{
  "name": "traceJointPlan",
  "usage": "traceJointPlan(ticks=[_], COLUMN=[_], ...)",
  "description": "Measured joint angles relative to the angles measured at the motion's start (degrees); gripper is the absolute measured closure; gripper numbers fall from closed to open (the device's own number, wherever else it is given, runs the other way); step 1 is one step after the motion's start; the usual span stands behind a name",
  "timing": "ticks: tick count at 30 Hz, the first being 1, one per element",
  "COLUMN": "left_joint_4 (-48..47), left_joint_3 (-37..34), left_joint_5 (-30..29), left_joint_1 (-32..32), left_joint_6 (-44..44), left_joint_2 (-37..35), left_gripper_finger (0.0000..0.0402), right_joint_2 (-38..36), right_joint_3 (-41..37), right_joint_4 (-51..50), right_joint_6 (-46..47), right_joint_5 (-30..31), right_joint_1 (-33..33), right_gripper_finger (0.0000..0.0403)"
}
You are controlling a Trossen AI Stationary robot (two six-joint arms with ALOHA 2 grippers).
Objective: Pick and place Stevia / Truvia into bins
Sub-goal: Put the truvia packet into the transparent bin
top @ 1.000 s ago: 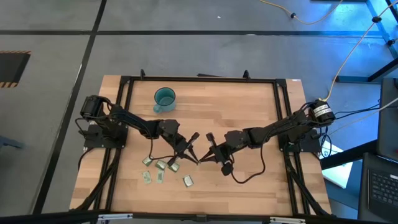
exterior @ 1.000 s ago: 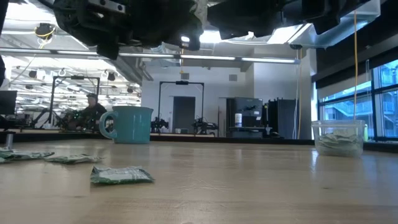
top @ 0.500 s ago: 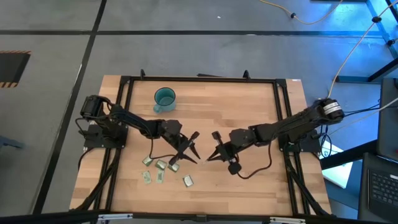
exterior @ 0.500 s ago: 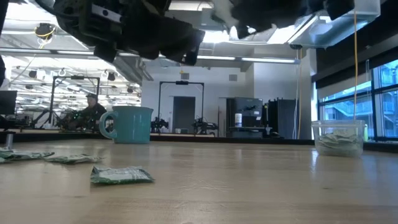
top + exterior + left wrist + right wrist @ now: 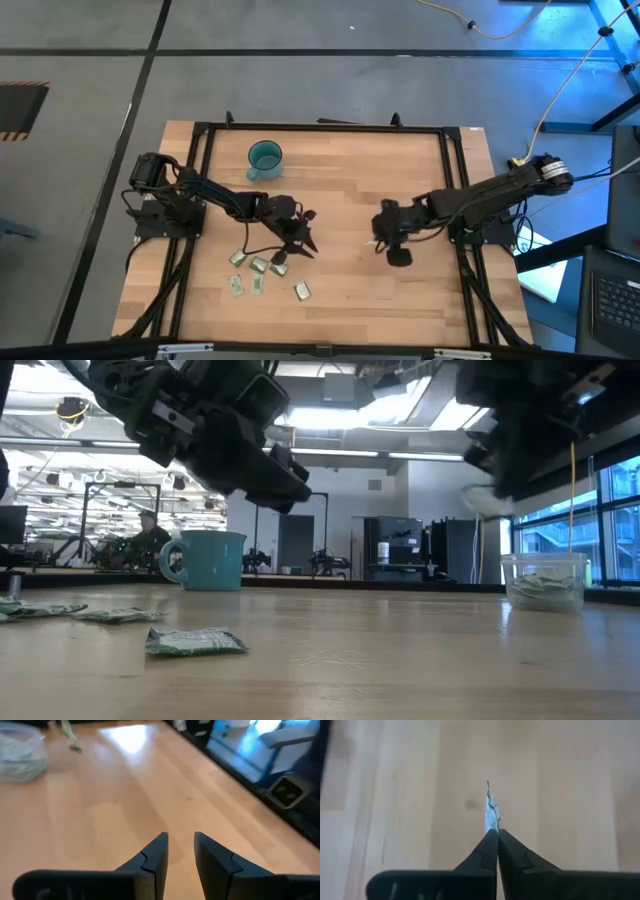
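Several green-and-white sachets lie flat on the wood near the table's left front (image 5: 259, 266), and show in the low view (image 5: 195, 642). The teal cup (image 5: 265, 157) (image 5: 210, 560) stands toward the far edge. The clear cup (image 5: 545, 582) (image 5: 20, 750) holds sachets and does not show in the high view. My left gripper (image 5: 302, 237) (image 5: 180, 842) hovers open over bare wood just right of the loose sachets. My right gripper (image 5: 381, 228) (image 5: 496, 832) is right of the table's middle, shut on one sachet (image 5: 491, 810). My right gripper pinches one sachet between its two fingertips (image 5: 490, 842), at the sachet's near edge (image 5: 493, 826). The sachet shows edge-on and sticks out past the tips, lifted clear of the table. The fingers point down toward the wood.
A black frame (image 5: 320, 128) runs around the wooden tabletop. Bare wood lies between the two grippers and along the far side. A cable loops below the right wrist (image 5: 398, 257). A person sits far off in the room behind the table (image 5: 148, 535).
My right gripper has drawn away from my left gripper and moved toward the table's right edge, turning as it went and staying shut on the sachet. My left gripper has moved lower and opened partway. The sachets on the table have not moved.
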Motion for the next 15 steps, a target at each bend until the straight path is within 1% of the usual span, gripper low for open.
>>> traceJointPlan(ticks=[2, 5, 7, 10, 15], left_joint_4=[-0.88, -1.31, -1.57, -1.57, -2.87], left_joint_3=[0.00, 0.00, 0.00, 0.00, 0.00], left_joint_5=[-2.71, -4.32, -5.45, -6.01, -6.03], left_joint_1=[0.00, 0.04, 0.02, 0.00, -0.07], left_joint_6=[0.05, 0.11, 0.17, 0.17, 0.10], left_joint_2=[0.00, 0.00, 0.00, 0.00, 0.00], left_gripper_finger=[0.0314, 0.0314, 0.0314, 0.0315, 0.0315], right_joint_2=[-1.84, -4.24, -5.21, -5.72, -5.72], right_joint_3=[-0.01, -0.02, -0.65, -2.24, -5.78], right_joint_4=[-5.37, -13.62, -16.72, -17.16, -15.04], right_joint_6=[3.93, 10.92, 14.68, 17.48, 18.45], right_joint_5=[0.91, 6.51, 7.87, 7.80, 7.66], right_joint_1=[-0.76, -2.10, -3.42, -5.01, -6.96], right_gripper_finger=[0.0398, 0.0398, 0.0398, 0.0398, 0.0398])
